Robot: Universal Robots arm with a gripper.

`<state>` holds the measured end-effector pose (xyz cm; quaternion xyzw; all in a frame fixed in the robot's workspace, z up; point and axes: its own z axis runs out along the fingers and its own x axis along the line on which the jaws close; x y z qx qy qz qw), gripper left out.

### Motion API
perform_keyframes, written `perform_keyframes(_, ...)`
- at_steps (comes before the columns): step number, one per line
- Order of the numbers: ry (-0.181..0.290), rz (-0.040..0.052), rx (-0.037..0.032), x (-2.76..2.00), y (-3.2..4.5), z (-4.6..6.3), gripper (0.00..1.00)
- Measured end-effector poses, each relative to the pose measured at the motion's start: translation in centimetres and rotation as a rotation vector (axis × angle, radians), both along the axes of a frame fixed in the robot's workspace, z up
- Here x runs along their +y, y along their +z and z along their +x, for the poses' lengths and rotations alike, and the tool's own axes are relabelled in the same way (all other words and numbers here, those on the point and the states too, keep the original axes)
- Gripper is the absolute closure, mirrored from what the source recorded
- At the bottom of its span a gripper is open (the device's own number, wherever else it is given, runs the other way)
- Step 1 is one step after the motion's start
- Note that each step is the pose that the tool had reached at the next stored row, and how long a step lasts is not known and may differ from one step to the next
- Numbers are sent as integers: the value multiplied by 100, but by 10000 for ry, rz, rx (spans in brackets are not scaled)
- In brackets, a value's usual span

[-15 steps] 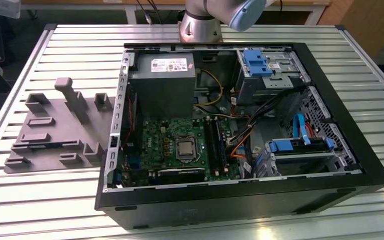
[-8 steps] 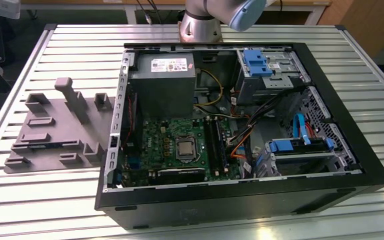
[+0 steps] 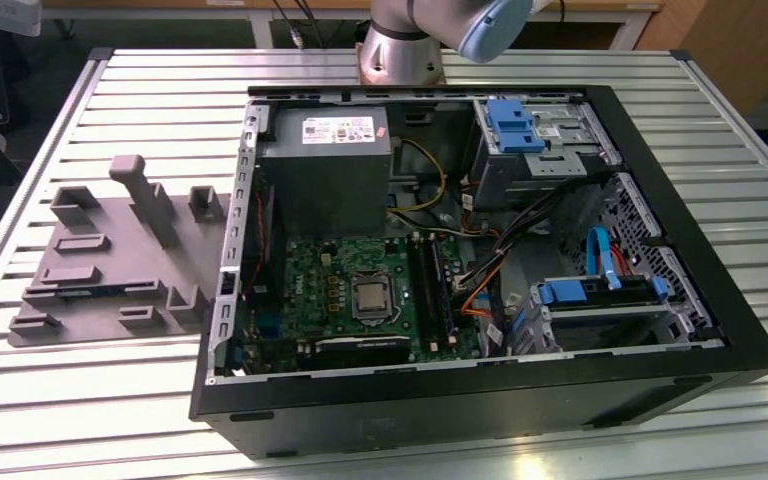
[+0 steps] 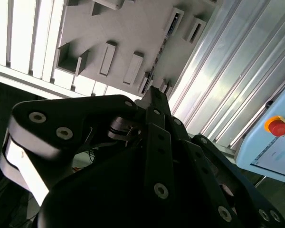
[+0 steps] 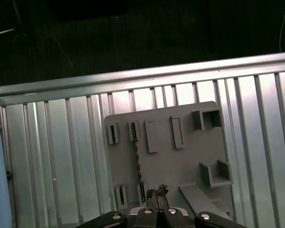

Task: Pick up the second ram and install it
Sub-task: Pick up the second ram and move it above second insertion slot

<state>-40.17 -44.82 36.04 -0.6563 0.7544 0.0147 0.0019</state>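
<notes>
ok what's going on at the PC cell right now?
One arm is on a RAM install. In the first wrist view its gripper hangs well above the grey fixture plate on the slatted table, jaws apparently shut on nothing. A thin strip standing on edge in the plate, likely the second ram, is not yet picked up. In the exterior view the open PC case sits beside the plate, motherboard exposed.

This looks like a robotics lab or workshop. A slatted metal table point(image 3: 77, 400) carries an open computer case point(image 3: 738, 360) and a grey fixture point(image 3: 104, 265). A robot arm point(image 3: 404, 55) stands at its far edge, and a red stop button point(image 4: 278, 127) sits nearby.
</notes>
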Motion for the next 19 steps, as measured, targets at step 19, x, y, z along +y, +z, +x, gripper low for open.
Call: perform_keyframes(19, 108, -1, 1, 0, 0, 0, 89)
